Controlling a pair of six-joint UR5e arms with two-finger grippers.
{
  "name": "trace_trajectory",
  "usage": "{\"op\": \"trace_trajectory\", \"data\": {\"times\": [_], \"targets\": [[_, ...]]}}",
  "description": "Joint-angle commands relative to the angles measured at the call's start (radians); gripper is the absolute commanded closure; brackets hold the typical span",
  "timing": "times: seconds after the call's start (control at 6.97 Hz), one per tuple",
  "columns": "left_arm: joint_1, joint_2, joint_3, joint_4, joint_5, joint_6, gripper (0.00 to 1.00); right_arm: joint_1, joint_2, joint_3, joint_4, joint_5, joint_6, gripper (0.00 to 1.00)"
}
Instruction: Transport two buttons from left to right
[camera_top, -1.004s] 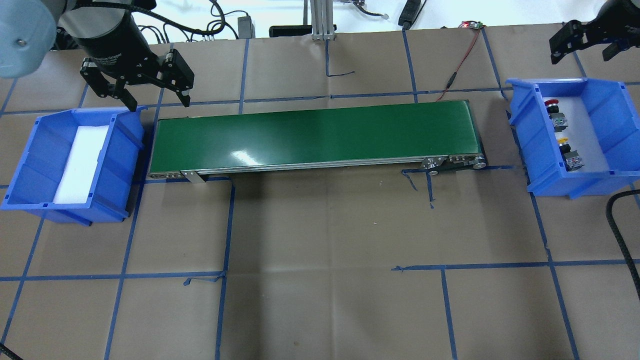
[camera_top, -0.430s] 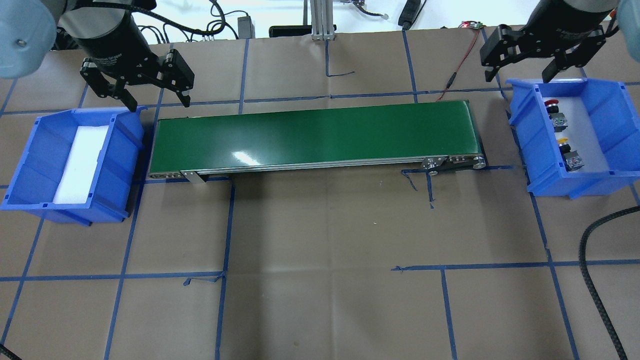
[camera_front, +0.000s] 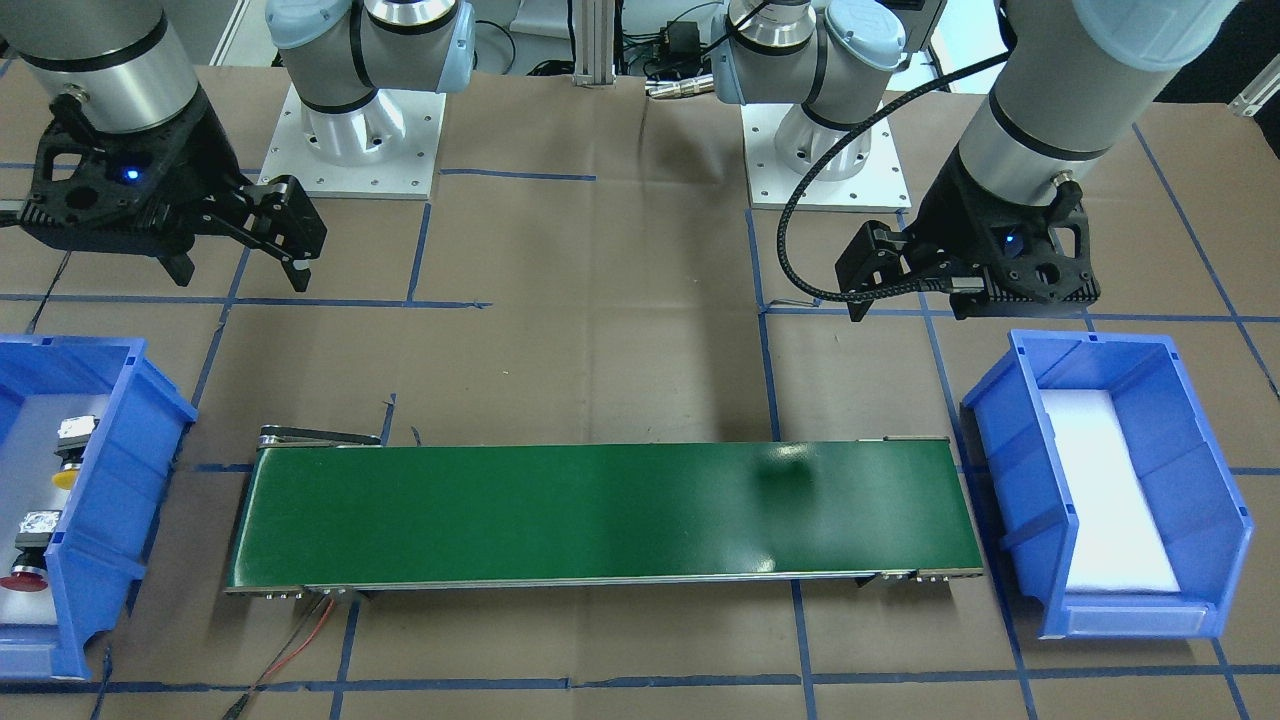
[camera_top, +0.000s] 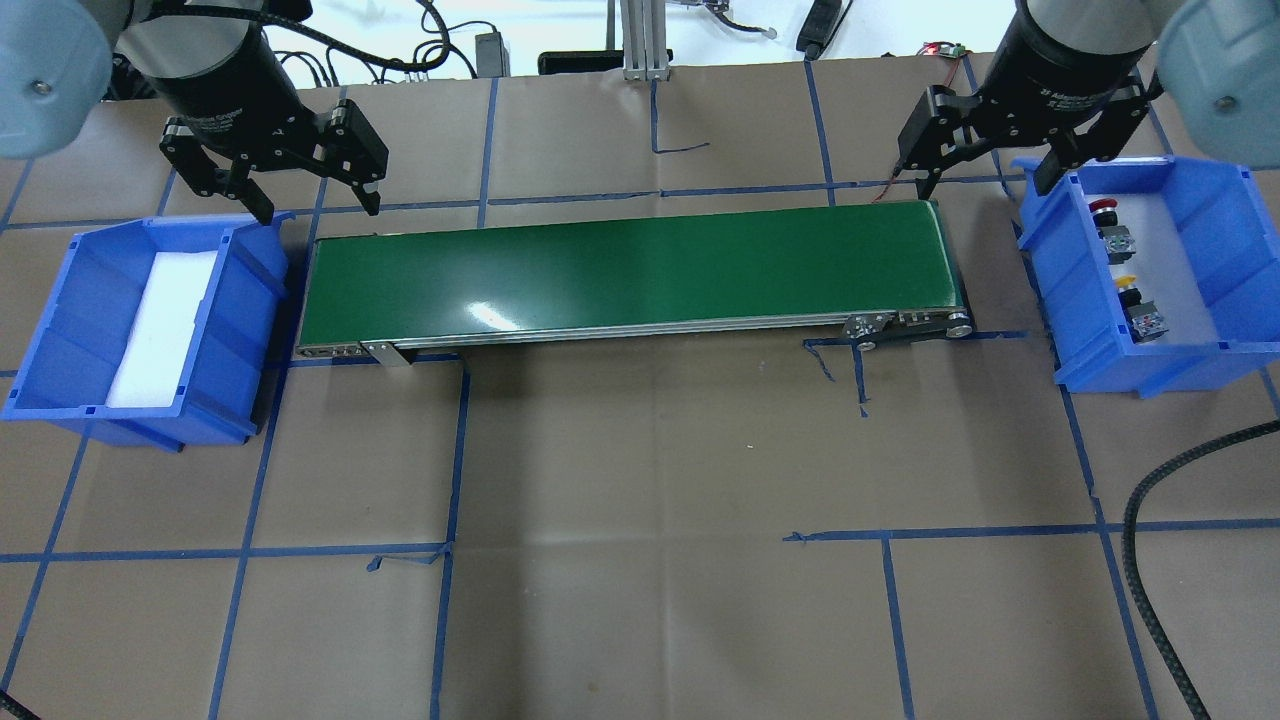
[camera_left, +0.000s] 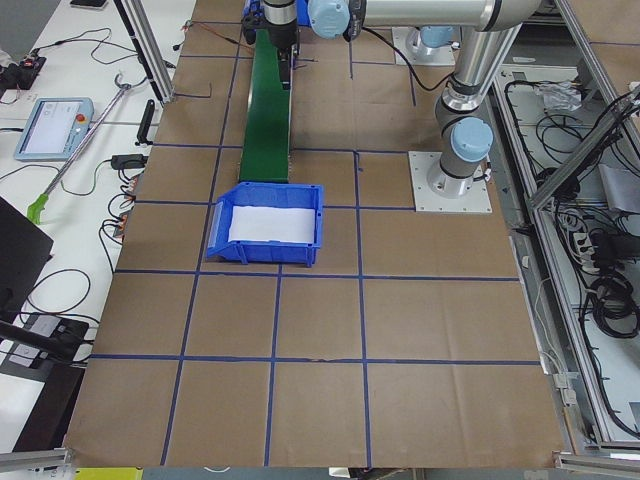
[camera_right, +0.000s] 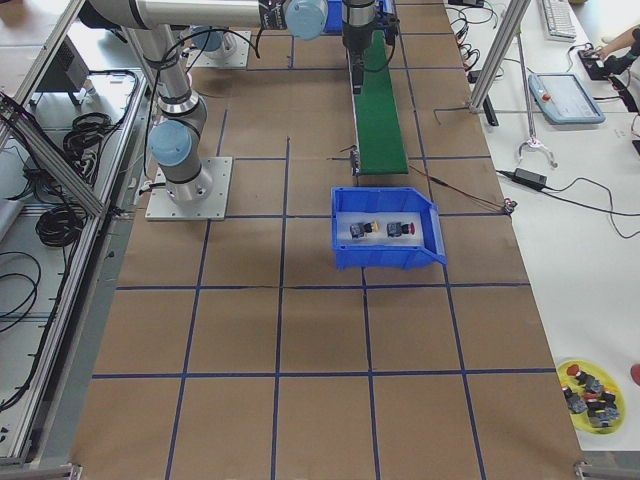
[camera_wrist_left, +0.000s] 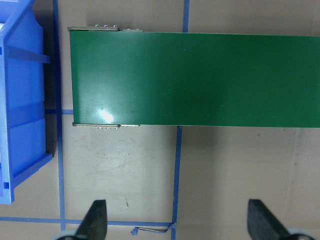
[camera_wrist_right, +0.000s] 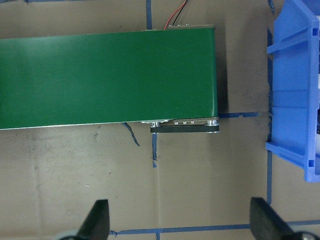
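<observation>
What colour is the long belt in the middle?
The belt is dark green, clearest in the overhead view.

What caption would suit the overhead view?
Left tool and right tool hover open by the green conveyor; red button and yellow button lie in right-hand blue bin.

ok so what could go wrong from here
The right gripper hangs open and empty at the right bin's far corner, with both fingers well above its rim. A low sweep could nudge the bin and jostle the red button and yellow button inside. The right arm's black cable hangs in a loop near that bin and might snag it. Both buttons lie close to the wall nearest the conveyor belt, so any regrasp would be cramped.
</observation>
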Motion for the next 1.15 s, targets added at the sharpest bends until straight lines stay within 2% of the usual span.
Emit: {"op": "trace_trajectory", "data": {"times": [0.0,1.0], "targets": [[0.0,0.001,-0.001,0.0,0.0,0.0,0.01,0.052,-0.004,0.001,0.0,0.0,0.019,0.0],[0.0,-0.001,0.001,0.0,0.0,-0.002,0.01,0.061,-0.032,0.027,0.0,0.005,0.018,0.0]]}}
